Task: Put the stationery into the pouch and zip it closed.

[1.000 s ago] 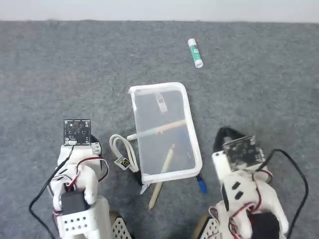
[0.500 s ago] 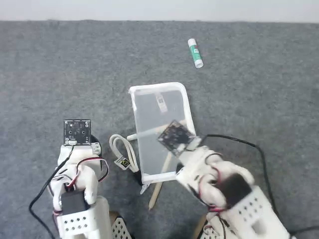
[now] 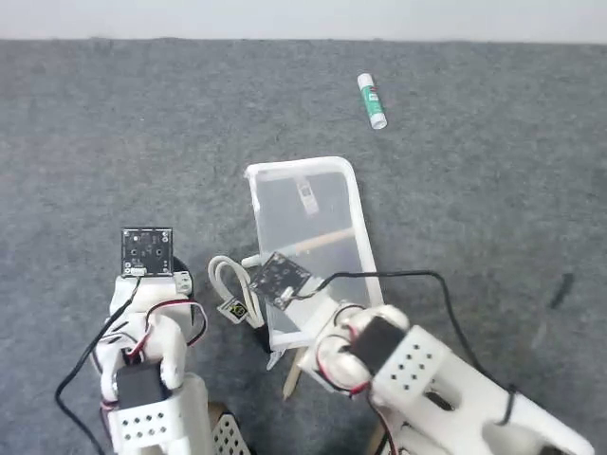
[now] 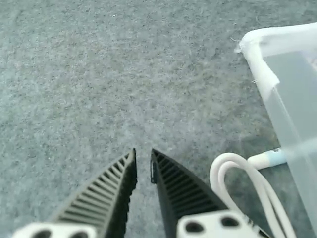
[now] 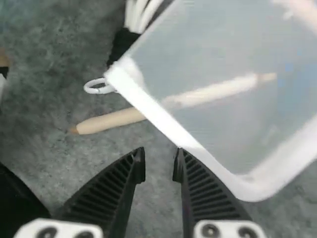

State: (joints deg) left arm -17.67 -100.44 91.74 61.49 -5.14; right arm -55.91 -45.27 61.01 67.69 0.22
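Note:
A translucent pouch (image 3: 308,227) with white trim lies flat mid-table; a wooden pencil (image 3: 322,239) shows through it. A second pencil (image 3: 294,374) pokes out at the pouch's near edge. A glue stick (image 3: 372,100) lies far behind the pouch. My right arm (image 3: 379,355) leans over the pouch's near edge. My right gripper (image 5: 158,166) hovers just above the carpet beside the pouch (image 5: 223,84) corner, a narrow gap between its fingers, nothing held; the pencil (image 5: 111,119) lies just ahead of it. My left gripper (image 4: 142,166) is shut over bare carpet, left of the pouch (image 4: 292,94).
A coiled white cable (image 3: 228,277) with a small tag lies between the left arm (image 3: 147,251) and the pouch. The cable (image 4: 240,173) is close beside my left gripper. A white zip-pull ring (image 5: 96,87) sits at the pouch corner. Grey carpet covers the table.
My right arm has swung from the right side leftwards over the pouch's near edge, covering the blue pen that lay there. The left arm has not moved.

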